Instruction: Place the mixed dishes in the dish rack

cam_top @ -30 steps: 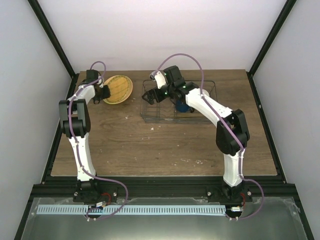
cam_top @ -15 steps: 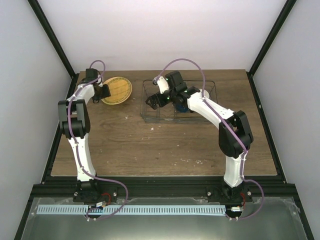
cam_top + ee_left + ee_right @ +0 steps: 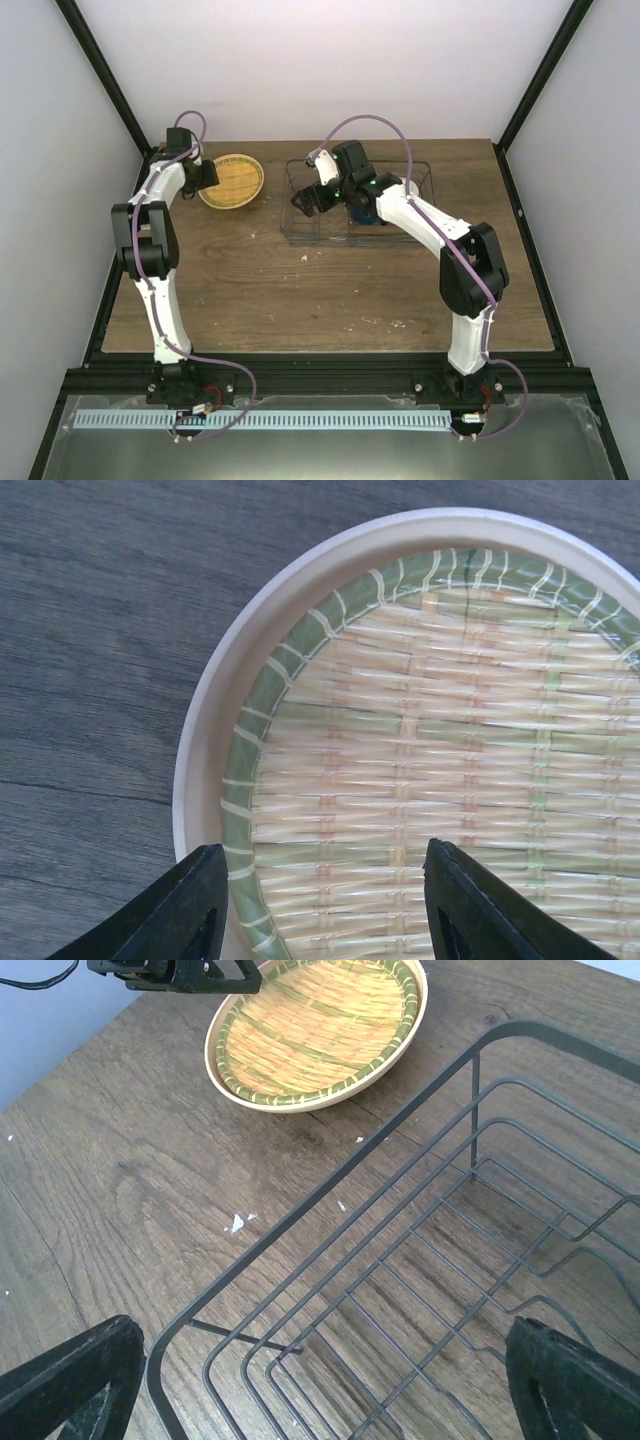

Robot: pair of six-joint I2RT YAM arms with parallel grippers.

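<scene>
The round yellow-orange plate [image 3: 232,181] with a woven grid face lies flat on the table at the back left. My left gripper [image 3: 203,176] hovers at its left edge, open and holding nothing. In the left wrist view the plate [image 3: 450,730] fills most of the frame and the left gripper [image 3: 325,910] spans its rim, one finger outside and one over the face. The wire dish rack [image 3: 420,175] stands at the back centre. A dark blue mug [image 3: 366,213] inside it is partly hidden by the right arm. My right gripper [image 3: 305,198] hangs wide open over the rack's left end.
In the right wrist view the rack [image 3: 400,1260] has bare wires at its left end, with the plate [image 3: 320,1030] and the left gripper [image 3: 185,975] beyond it. White crumbs [image 3: 237,1223] dot the wood. Black frame posts stand at the table's back corners.
The left gripper has opened and let go of the plate, which went from tilted to flat. The left arm rose a little. The right gripper shifted slightly right over the rack.
</scene>
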